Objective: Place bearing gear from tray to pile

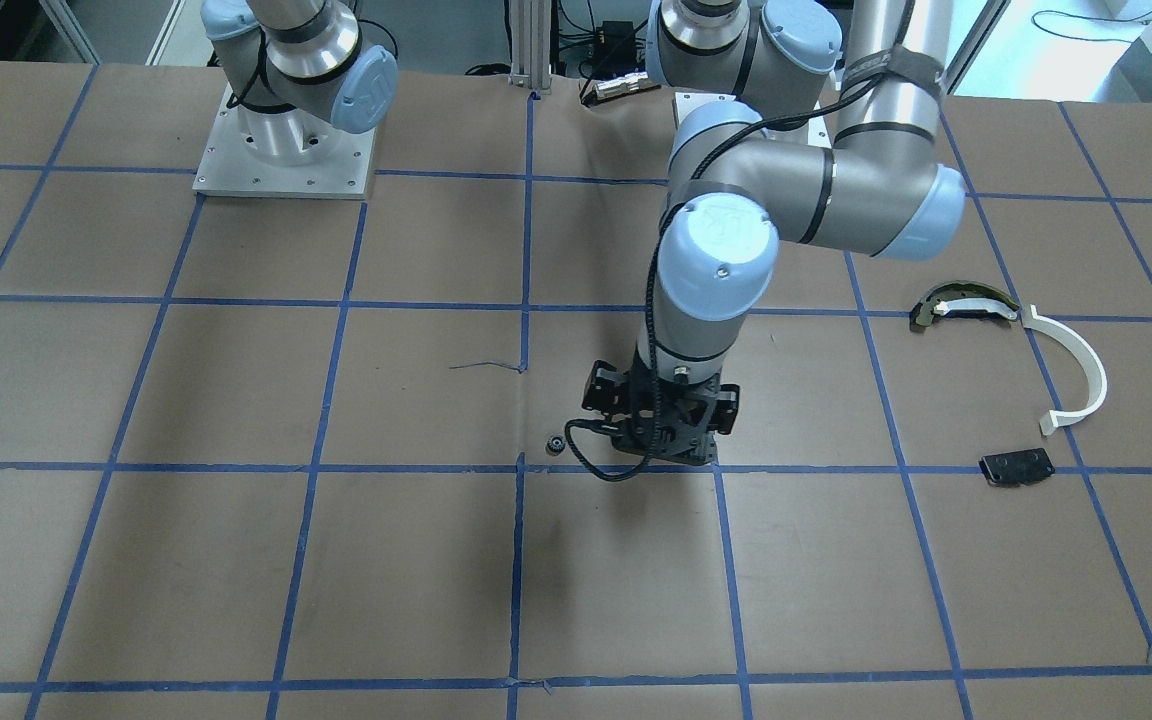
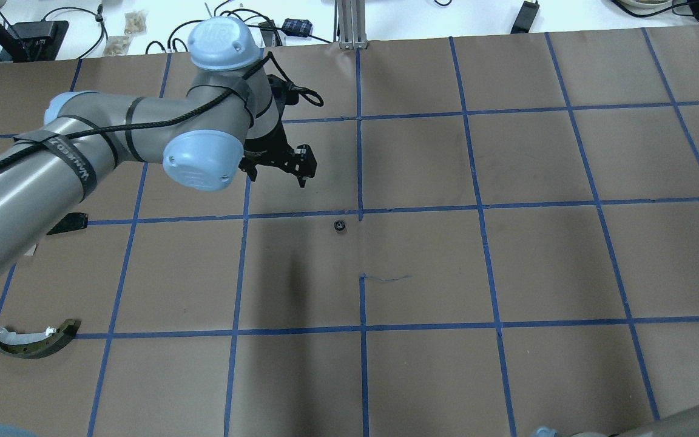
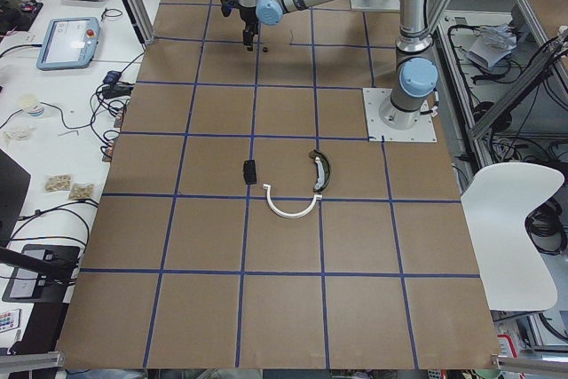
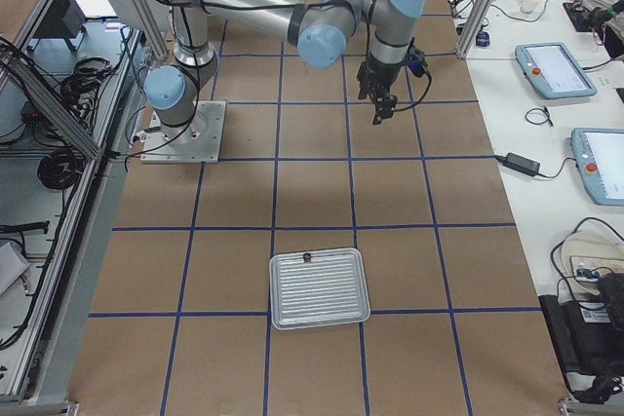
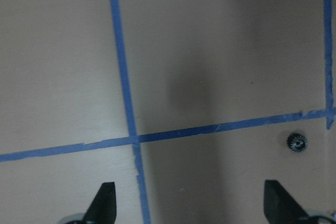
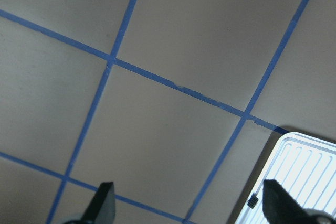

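The task was judged to be partly done. The bearing gear [image 5: 297, 141] was no longer on the tray [image 4: 319, 288]; it lay alone on the worktop [image 1: 236, 560], close to a crossing of the blue tape lines near the middle of the table. The pile [image 1: 1021, 468], made up of a white half-ring strip [image 1: 1092, 362], a curved black-and-tan piece [image 1: 966, 303] and a flat black plate [image 1: 1008, 466], was seen well apart from the gear, on the left arm's side of the table. The gear was therefore still to be picked up from the worktop, carried across and set down among those parts. A small dark item was also seen at the edge of the tray, too small to be identified.

The left fingers [image 5: 105, 203] were spread wide apart, with nothing held between them and only bare worktop and tape below. The gear was seen near them but off to one side, outside the gap and untouched; the fingers would need to be shifted over it before closing.

The right fingers [image 6: 105, 203] were likewise held wide apart and empty, above the worktop, with a corner of the tray just beside one tip in the right wrist view.
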Controlling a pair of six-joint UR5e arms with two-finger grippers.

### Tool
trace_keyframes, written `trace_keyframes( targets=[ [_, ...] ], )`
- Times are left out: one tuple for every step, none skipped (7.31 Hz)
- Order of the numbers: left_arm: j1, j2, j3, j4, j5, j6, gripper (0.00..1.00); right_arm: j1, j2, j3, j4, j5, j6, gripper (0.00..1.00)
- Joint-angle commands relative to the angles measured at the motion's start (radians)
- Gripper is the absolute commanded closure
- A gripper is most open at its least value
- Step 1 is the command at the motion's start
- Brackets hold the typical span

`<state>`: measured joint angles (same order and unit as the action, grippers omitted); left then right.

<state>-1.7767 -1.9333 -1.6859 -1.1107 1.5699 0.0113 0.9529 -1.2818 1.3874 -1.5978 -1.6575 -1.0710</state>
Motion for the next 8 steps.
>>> trace_keyframes(
  targets=[
    [-0.081, -0.074, -0.002, 0.069, -0.004, -0.004, 0.00, -0.240, 0.106, -0.001, -0.010, 0.048, -0.326, 0.01],
    [-0.086, -0.113, -0.002, 0.089, -0.020, -0.002, 0.00, -0.302, 0.155, 0.004, -0.051, 0.056, -0.475, 0.02],
    [-0.089, -0.146, -0.003, 0.103, -0.036, -0.004, 0.03, -0.331, 0.212, 0.004, -0.110, 0.083, -0.689, 0.05],
    [-0.090, -0.162, -0.006, 0.106, -0.037, -0.002, 0.03, -0.388, 0.261, 0.005, -0.108, 0.087, -0.796, 0.05],
    [-0.090, -0.173, -0.012, 0.106, -0.040, -0.020, 0.03, -0.401, 0.292, 0.002, -0.110, 0.084, -0.893, 0.06],
    [-0.090, -0.176, -0.014, 0.106, -0.059, -0.033, 0.03, -0.402, 0.304, 0.005, -0.119, 0.087, -1.031, 0.06],
    [-0.090, -0.184, -0.017, 0.103, -0.060, -0.031, 0.03, -0.404, 0.321, 0.007, -0.132, 0.085, -1.175, 0.06],
    [-0.095, -0.187, -0.023, 0.103, -0.057, -0.028, 0.04, -0.422, 0.325, 0.009, -0.131, 0.085, -1.199, 0.07]
  ],
)
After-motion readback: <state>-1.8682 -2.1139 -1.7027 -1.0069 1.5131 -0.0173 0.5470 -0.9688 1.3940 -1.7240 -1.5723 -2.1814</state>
